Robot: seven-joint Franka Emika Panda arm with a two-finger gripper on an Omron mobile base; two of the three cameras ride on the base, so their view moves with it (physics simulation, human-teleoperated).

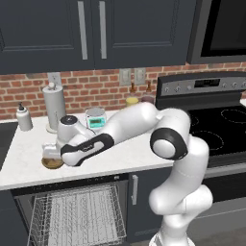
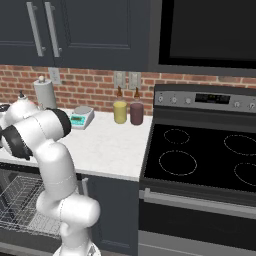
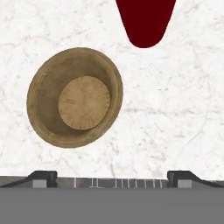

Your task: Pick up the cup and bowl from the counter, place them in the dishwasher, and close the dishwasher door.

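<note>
The dishwasher [image 1: 72, 216] stands open under the surface [image 1: 125, 156], its wire rack [image 1: 79, 218] pulled out below the bowl. The surface carries everything else: a paper-towel roll [image 1: 54, 106] and a soap bottle [image 1: 23, 117] behind the bowl by the brick wall, a scale [image 1: 95, 118] to the bowl's right. The pincer [image 3: 112, 177] hangs above the bowl with its tips spread wide, gripping nothing. The bowl [image 3: 74, 97] lies upright on the surface near the front edge. In the hand view, the cup [image 3: 145, 22] sits just beside the bowl, apart from it.
</note>
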